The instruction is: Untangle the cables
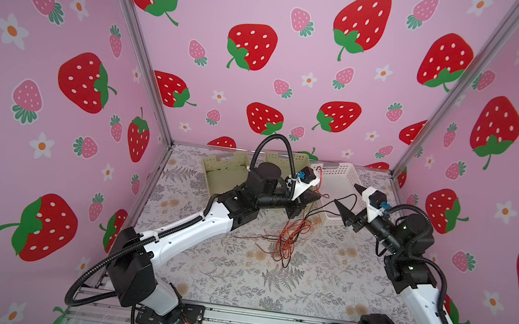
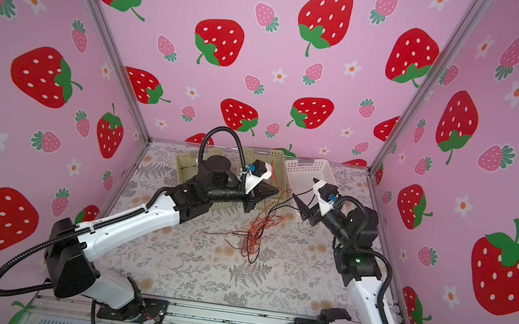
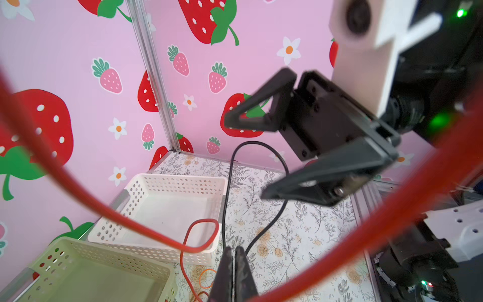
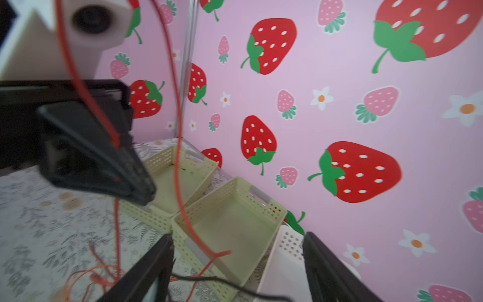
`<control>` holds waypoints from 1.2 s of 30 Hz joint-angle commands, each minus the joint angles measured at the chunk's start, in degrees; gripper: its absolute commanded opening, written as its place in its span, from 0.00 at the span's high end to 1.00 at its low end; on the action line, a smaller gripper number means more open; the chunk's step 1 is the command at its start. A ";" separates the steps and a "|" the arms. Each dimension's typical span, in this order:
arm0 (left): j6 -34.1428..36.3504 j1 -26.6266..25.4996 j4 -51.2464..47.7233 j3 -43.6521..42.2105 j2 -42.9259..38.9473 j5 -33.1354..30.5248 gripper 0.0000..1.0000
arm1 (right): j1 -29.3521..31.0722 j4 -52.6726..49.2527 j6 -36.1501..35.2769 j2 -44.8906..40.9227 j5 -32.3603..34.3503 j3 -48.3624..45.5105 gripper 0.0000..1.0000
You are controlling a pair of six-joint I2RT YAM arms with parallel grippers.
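Note:
The cables lie as a tangle [image 1: 288,239] [image 2: 253,234] of thin orange, red and black wires on the floral table, with strands rising to my left gripper [image 1: 315,196] [image 2: 276,191]. It is shut, and in the left wrist view a black cable [image 3: 258,143] loops out from both sides of its tips [image 3: 235,251]. A red cable [image 4: 180,157] hangs across that gripper [image 4: 147,197]. My right gripper [image 1: 348,196] [image 2: 306,190] [image 4: 238,235] stands open just right of it. The black cable [image 4: 222,282] crosses between its fingers without being gripped.
Two pale green baskets [image 1: 226,165] [image 1: 286,158] and a white basket [image 1: 338,177] [image 3: 177,179] stand along the back wall, close behind both grippers. Strawberry-print walls enclose the table on three sides. A metal rail [image 1: 263,322] runs along the front edge.

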 commanded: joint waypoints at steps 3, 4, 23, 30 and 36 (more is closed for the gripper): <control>0.41 0.10 -0.38 4.20 -2.00 -1.78 1.00 | 0.29 6.18 3.76 -2.53 -10.30 -8.03 0.28; 0.31 0.14 -0.48 4.65 -1.92 -2.04 1.00 | 0.42 7.66 4.45 -2.99 -10.48 -9.53 0.29; -2.37 0.11 -0.14 8.79 -1.61 -8.19 1.00 | 12.64 19.39 4.71 -2.29 1.78 -21.31 0.42; -2.32 -0.01 0.08 9.56 -0.46 -7.35 1.00 | 25.19 27.84 -3.78 2.28 14.12 -22.57 0.42; -1.27 -0.08 -2.97 9.71 -0.57 -6.75 1.00 | 30.55 30.09 -23.39 3.61 18.11 -21.54 0.40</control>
